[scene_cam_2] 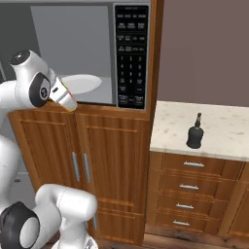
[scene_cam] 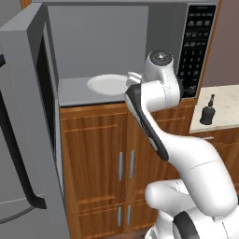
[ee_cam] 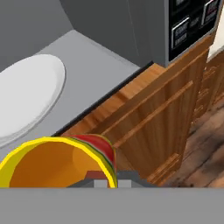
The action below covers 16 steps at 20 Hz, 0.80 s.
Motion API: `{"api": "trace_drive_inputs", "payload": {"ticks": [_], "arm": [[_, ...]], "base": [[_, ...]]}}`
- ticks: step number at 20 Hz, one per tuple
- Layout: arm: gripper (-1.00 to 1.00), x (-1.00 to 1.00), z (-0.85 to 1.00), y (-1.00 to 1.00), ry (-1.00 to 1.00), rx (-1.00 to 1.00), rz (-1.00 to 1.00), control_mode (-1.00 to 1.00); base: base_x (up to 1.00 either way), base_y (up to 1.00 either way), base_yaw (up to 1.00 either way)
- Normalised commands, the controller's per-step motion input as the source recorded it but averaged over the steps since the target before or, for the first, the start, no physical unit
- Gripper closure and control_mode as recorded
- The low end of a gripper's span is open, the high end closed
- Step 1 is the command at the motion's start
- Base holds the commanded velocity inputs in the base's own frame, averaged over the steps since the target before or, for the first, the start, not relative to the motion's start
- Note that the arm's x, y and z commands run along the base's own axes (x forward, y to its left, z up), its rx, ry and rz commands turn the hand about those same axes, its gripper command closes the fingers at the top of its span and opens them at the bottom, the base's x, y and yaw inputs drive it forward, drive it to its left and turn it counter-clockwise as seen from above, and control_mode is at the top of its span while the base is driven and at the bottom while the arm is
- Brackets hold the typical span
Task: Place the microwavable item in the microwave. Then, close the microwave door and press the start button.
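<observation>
The small yellow cup, with a red mark on its side, lies tilted in my gripper, which is shut on its rim. It hangs just over the front sill of the open microwave, to the right of the white round plate. From the right base view the cup sticks out below my hand. The microwave door stands swung wide to the left, its dark handle facing outward. The black keypad panel is on the microwave's right side.
A black round-bodied bottle stands on the pale stone counter to the right. Brown wooden cabinet doors sit under the microwave, and drawers under the counter. The open door fills the space at left.
</observation>
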Motion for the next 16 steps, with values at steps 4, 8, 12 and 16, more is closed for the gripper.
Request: {"api": "trace_drive_inputs", "payload": {"ticks": [4, 8, 12, 16], "arm": [[1.0, 0.65, 0.31, 0.02, -0.14, 0.13, -0.07, -1.0], [1.0, 0.64, 0.21, 0.19, -0.12, 0.07, -0.09, -1.0], [1.0, 0.69, 0.0, 0.32, 0.0, 0.02, -0.03, -1.0], [1.0, 0.77, 0.0, 0.18, 0.02, 0.04, 0.0, -1.0]], "base": [[0.0, 0.0, 0.0], [0.0, 0.0, 0.0], [0.0, 0.0, 0.0], [0.0, 0.0, 0.0]]}}
